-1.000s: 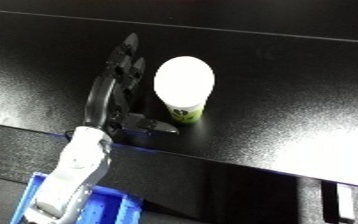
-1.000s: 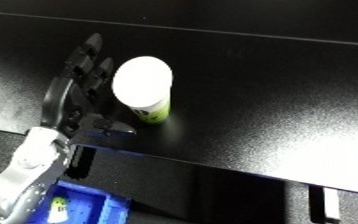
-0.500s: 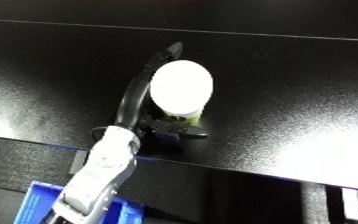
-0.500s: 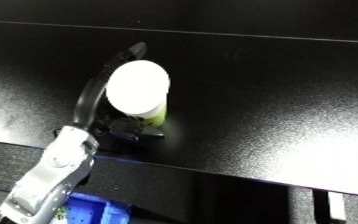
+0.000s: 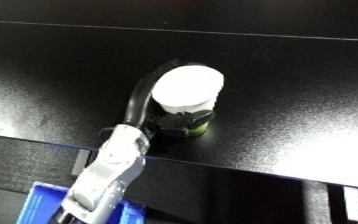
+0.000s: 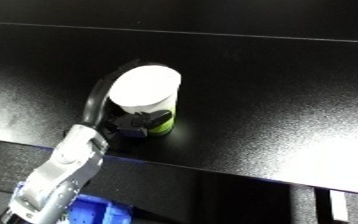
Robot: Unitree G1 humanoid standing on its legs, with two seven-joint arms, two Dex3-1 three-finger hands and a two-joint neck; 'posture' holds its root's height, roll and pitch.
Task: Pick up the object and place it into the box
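Container (image 5: 189, 95), just the one, stands upright on the black table (image 5: 282, 70), a little left of the middle and close to the near edge. It has a broad white round lid that faces up and a green body showing below the lid on the near right side. One hand is at work: the left hand (image 5: 162, 119), black, is wrapped around the container. Its fingers (image 5: 143, 97) curve along the left side of the lid and reach round the far rim, while the thumb (image 6: 144, 120) presses across the green body on the near side, so the container is grasped between them. One forearm (image 5: 109, 170), white and silver, runs from that hand down over the table's near edge toward the lower left. One blue bin (image 5: 42, 205) shows at the bottom left corner, below the table edge and partly covered by the forearm. The right hand shows in neither view. A pale glare lies on the table's right part, well apart from the container.
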